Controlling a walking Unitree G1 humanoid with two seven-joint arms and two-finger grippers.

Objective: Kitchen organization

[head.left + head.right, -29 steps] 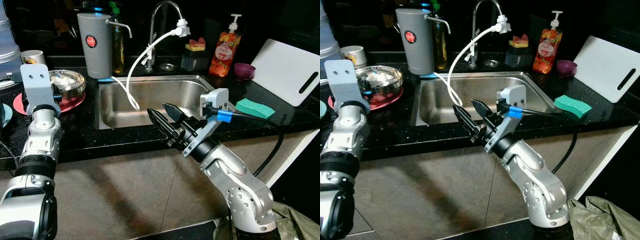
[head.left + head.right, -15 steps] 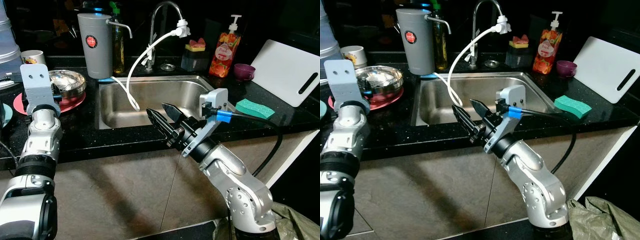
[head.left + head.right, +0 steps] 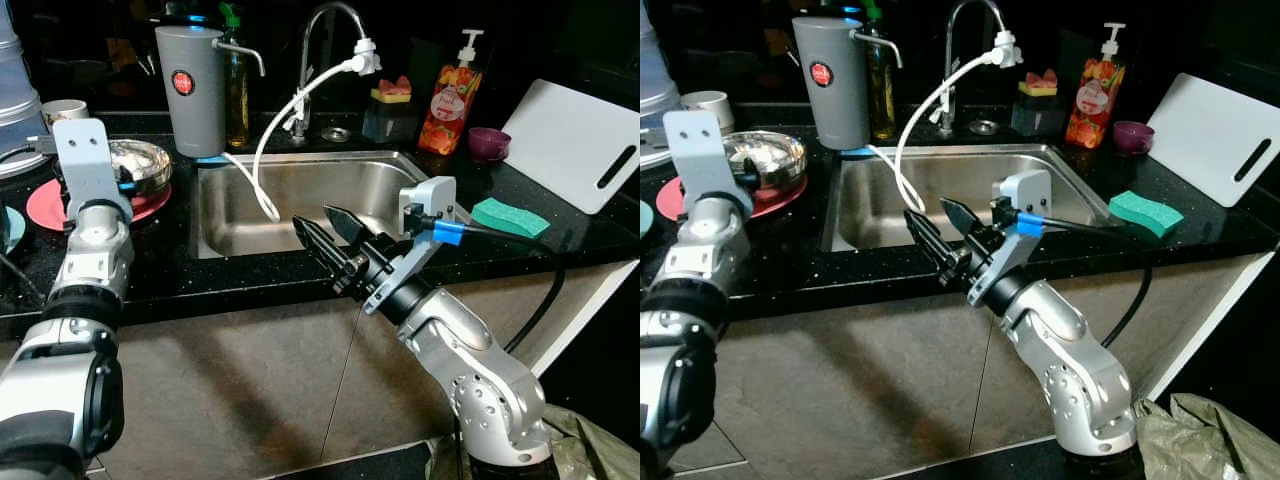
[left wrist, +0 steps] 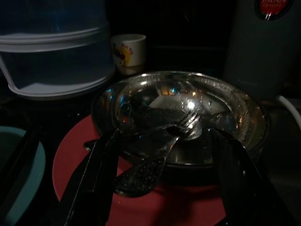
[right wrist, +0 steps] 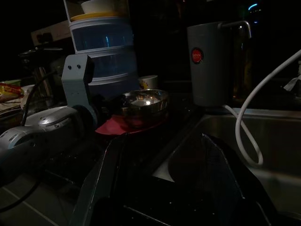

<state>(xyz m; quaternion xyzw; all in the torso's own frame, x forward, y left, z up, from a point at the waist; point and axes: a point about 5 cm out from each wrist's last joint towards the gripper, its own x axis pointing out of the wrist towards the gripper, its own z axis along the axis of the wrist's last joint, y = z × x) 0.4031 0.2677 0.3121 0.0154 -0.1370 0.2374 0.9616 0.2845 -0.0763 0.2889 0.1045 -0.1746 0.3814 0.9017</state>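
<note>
Steel bowl point(image 3: 138, 164) on a red plate point(image 3: 768, 196), both on the black worktop point(image 3: 180, 270) left of the sink point(image 3: 300, 200). Left claw point(image 4: 164, 188) reaching at the bowl, fingers point(image 4: 94, 179) spread wide at its near side, tips well above the plate; cannot tell whether touching the bowl's wall. A fork point(image 4: 150, 162) inside the bowl, its dark end hanging out over the near rim onto the plate. Behind the bowl a small printed cup point(image 4: 128, 52) and a stack of clear blue tubs point(image 4: 51, 52). Right claw point(image 3: 325, 228) hovering over the front edge of the sink, fingers point(image 3: 310, 238) apart, holding nothing. Grey jug point(image 3: 192, 88) standing at the sink's back left corner, white hose point(image 3: 275, 140) running from the tap point(image 3: 325, 40) down into the basin. Green sponge point(image 3: 510, 216) and white cutting board point(image 3: 580, 140) on the worktop to the right; soap bottle point(image 3: 455, 95) and purple cup point(image 3: 488, 142) behind.
</note>
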